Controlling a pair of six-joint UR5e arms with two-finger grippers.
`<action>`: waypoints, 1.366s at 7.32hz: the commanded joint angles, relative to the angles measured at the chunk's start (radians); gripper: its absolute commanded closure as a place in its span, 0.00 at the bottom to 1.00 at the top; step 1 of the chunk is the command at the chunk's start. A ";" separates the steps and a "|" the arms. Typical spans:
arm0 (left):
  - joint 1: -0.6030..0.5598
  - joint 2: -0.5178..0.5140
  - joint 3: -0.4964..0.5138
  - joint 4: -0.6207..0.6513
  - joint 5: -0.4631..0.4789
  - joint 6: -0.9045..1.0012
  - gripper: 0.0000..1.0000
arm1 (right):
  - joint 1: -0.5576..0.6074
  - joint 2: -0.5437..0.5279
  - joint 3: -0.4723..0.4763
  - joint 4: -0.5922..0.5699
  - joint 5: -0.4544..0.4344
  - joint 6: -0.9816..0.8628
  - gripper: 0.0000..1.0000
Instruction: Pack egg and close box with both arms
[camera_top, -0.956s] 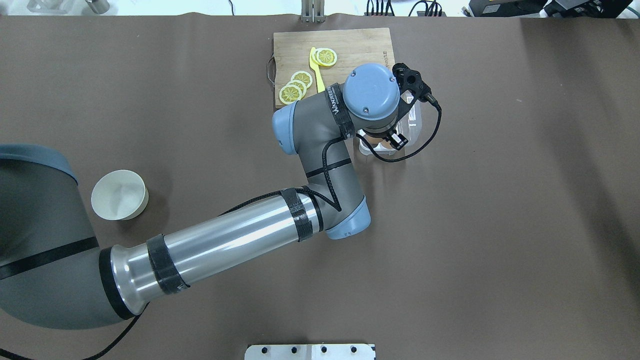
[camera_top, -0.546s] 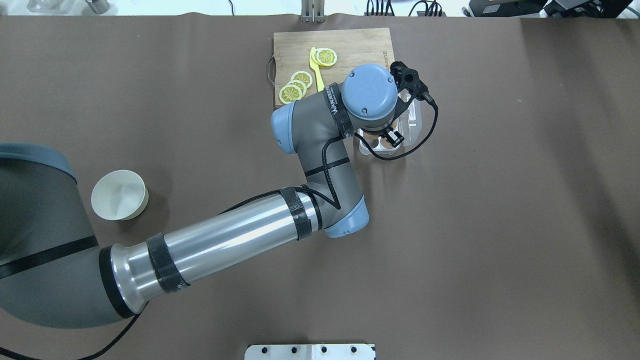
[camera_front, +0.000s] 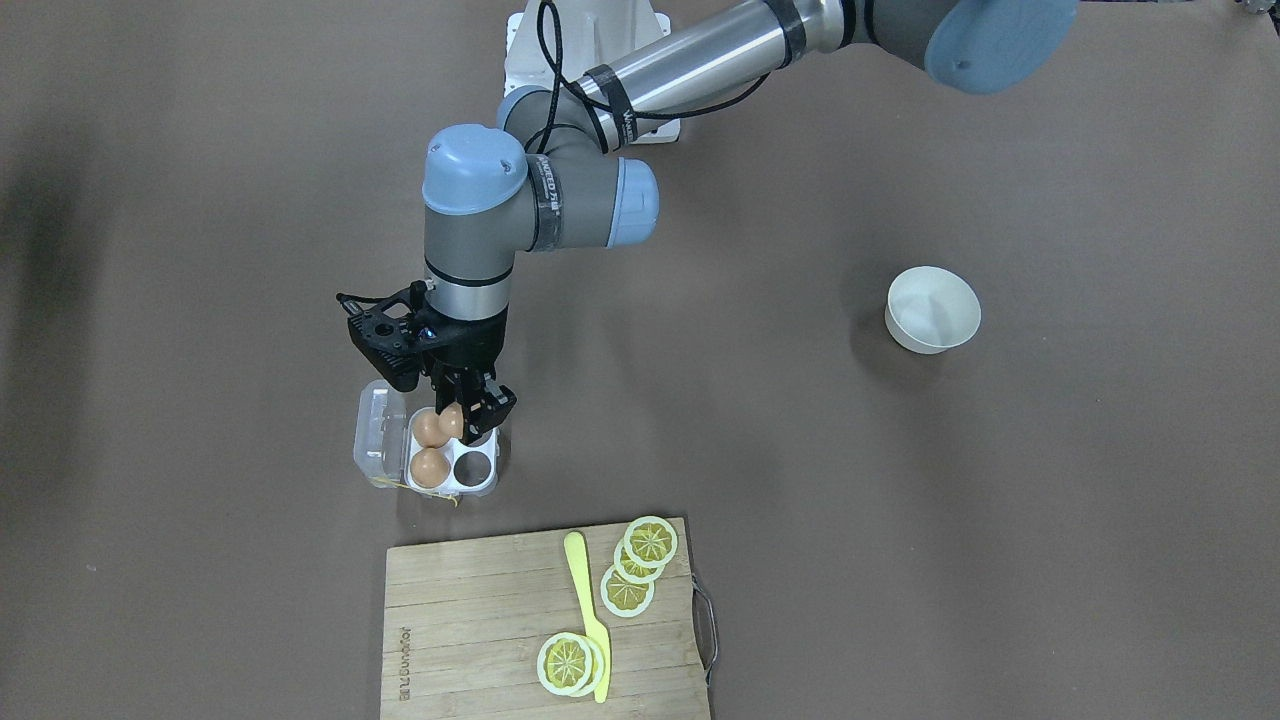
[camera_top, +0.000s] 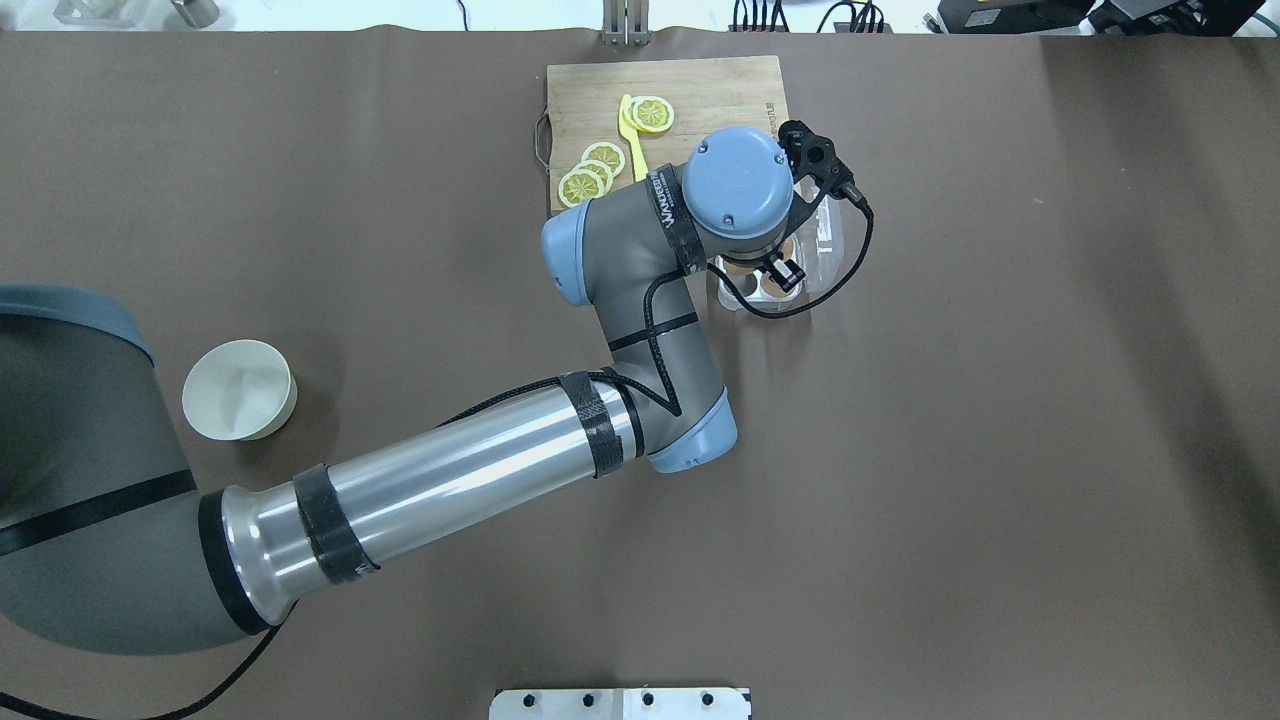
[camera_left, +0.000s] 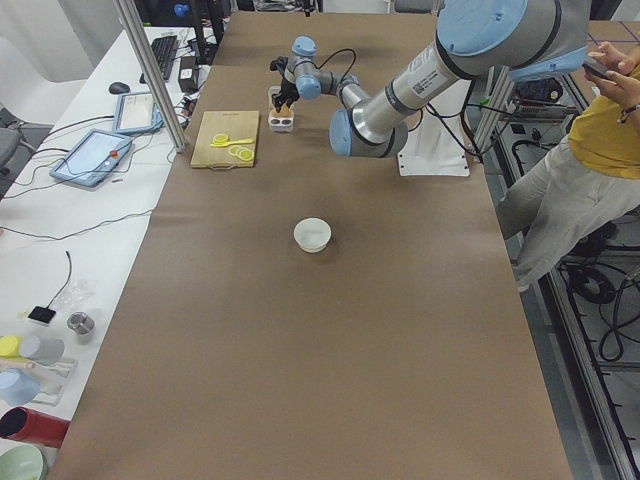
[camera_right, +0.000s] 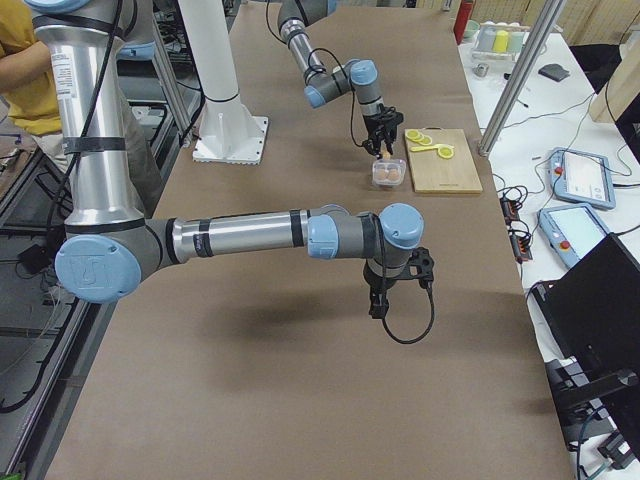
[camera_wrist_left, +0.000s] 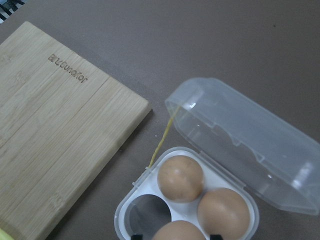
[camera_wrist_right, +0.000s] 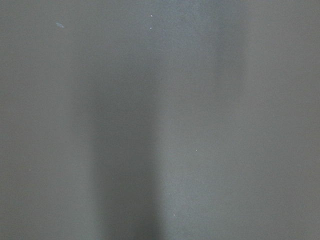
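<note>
The box (camera_front: 481, 488) is a white four-cup tray with its clear lid (camera_front: 374, 432) lying open beside it. Two brown eggs (camera_front: 429, 467) sit in the cups on the lid side. My left gripper (camera_front: 463, 414) hangs tilted over the tray, shut on a third egg (camera_front: 451, 421) held low over a cup. In the left wrist view this egg (camera_wrist_left: 177, 231) shows at the bottom edge, next to the empty cup (camera_wrist_left: 145, 215). A yellow thread (camera_wrist_left: 161, 142) runs from the tray's corner. The right gripper (camera_right: 376, 303) hovers over bare table, far from the box; I cannot tell its state.
A bamboo cutting board (camera_front: 470, 630) with lemon slices (camera_front: 628, 585) and a yellow knife (camera_front: 588, 610) lies just beyond the box. A round white bowl (camera_front: 932, 308) stands far off on the robot's left. A person (camera_left: 600, 140) stands by the table's edge.
My left wrist has shifted slightly toward the cutting board, carrying the held egg further over the tray. The bowl and board have stayed put.
</note>
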 joint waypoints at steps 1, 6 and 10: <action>0.000 -0.009 -0.001 -0.002 0.015 -0.005 0.35 | 0.000 -0.006 0.001 0.000 0.001 -0.002 0.00; -0.014 -0.009 -0.013 0.044 0.017 -0.014 0.03 | 0.000 -0.007 0.004 0.000 0.004 0.000 0.00; -0.159 0.256 -0.449 0.280 -0.188 -0.020 0.03 | 0.000 -0.007 0.010 0.000 0.002 0.000 0.00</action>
